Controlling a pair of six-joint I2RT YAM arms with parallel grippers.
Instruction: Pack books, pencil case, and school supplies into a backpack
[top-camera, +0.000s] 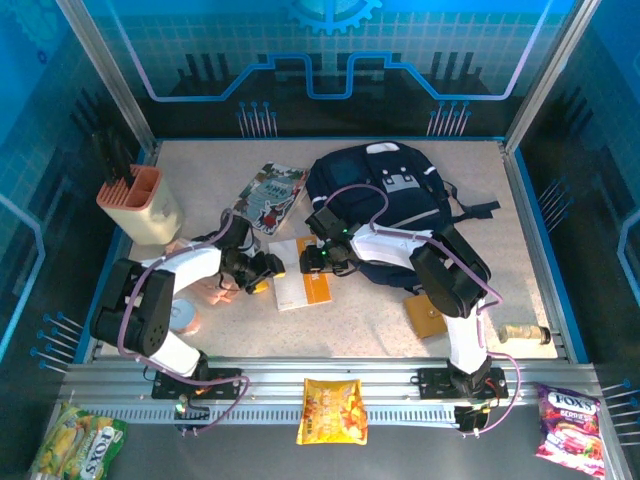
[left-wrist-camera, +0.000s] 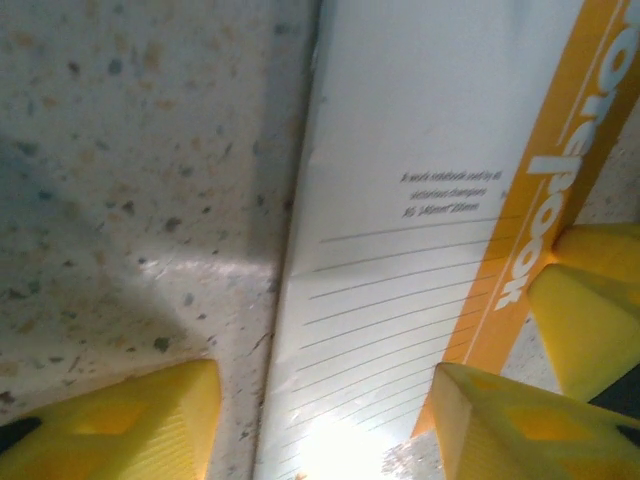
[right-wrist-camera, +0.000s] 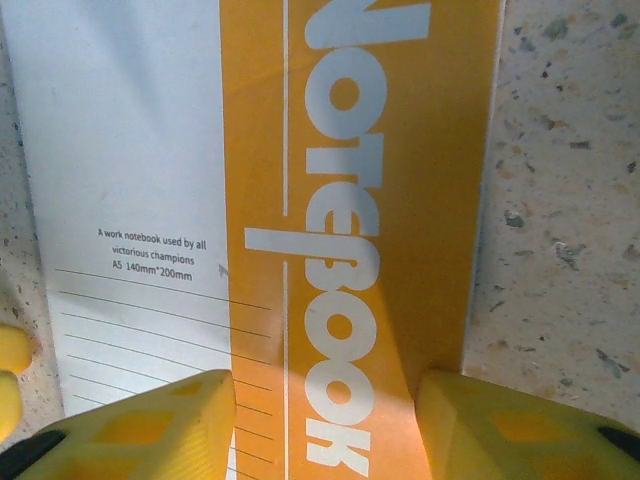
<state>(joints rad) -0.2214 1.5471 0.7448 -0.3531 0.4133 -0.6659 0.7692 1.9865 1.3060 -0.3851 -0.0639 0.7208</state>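
Top view with both wrist views. The backpack (top-camera: 385, 190), navy with grey-white patches, lay at the far right of the table (top-camera: 520, 255). A white-and-orange notebook (top-camera: 299, 273) lay flat near the table's centre, just left of the backpack and nearer than it, and both arms reached in to it. The left gripper (top-camera: 268, 267) sat at the notebook's left edge. In the left wrist view its yellow fingers (left-wrist-camera: 120, 420) stood partly apart, one over bare table and the other at the orange band. The notebook's left edge ran between them and nothing was clamped. The right gripper (top-camera: 318, 262) sat over the notebook's right side. In the right wrist view its fingers (right-wrist-camera: 140, 425) were likewise parted to a moderate gap, straddling the orange band printed "NOTEBOOK", with the right finger over the cover's right edge. Whether the pads touched the cover could not be told. A dark green-and-white illustrated book (top-camera: 270, 197) lay beyond the notebook, just left of the backpack. A tan-brown square piece (top-camera: 427, 315) lay on the table beside the right arm, well apart from the notebook. A peach-and-cream holder (top-camera: 140, 205) with black tools stood at the far left. A yellow snack bag (top-camera: 333, 410) lay on the near rail (top-camera: 400, 385) at the centre. A pink snack bag (top-camera: 568, 425) lay at the near right and a green-and-yellow snack bag (top-camera: 78, 445) at the near left.
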